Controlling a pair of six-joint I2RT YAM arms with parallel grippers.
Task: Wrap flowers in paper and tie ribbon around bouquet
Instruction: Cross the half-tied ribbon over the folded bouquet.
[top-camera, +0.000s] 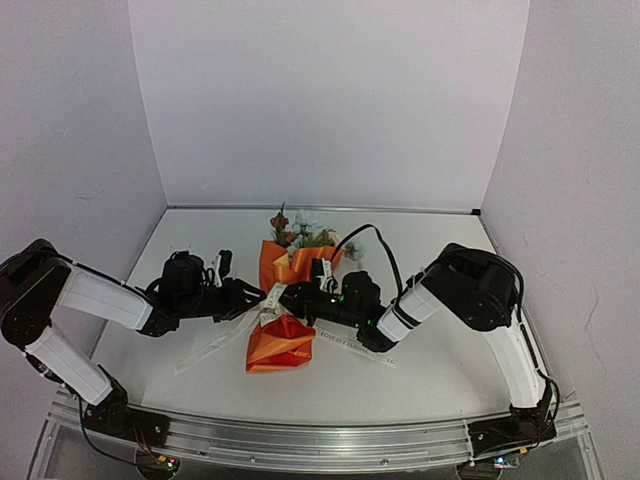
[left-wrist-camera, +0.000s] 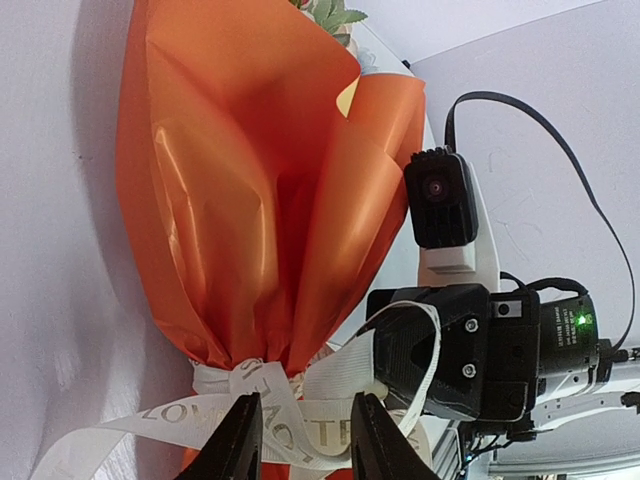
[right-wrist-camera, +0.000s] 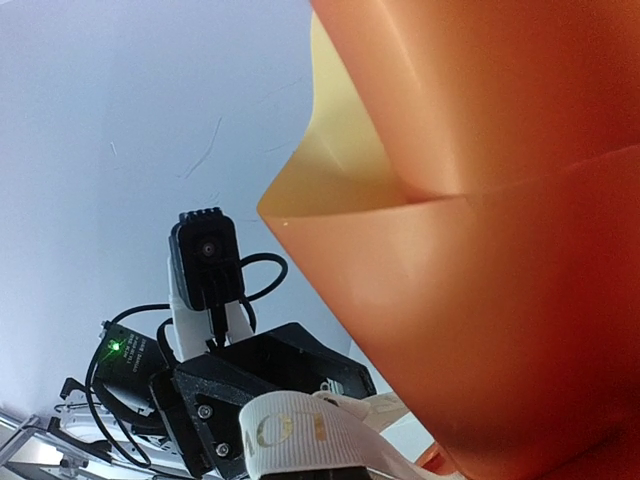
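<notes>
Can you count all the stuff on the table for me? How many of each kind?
Robot arms: 2
Orange paper wrap: 1
Bunch of flowers: 1
White ribbon: 1
Total: 5

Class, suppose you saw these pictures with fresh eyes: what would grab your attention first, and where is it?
The bright orange paper of the bouquet, lying mid-table with flowers at its far end. Next, the white ribbon cinching its narrow waist, where the left gripper and right gripper meet from either side.
</notes>
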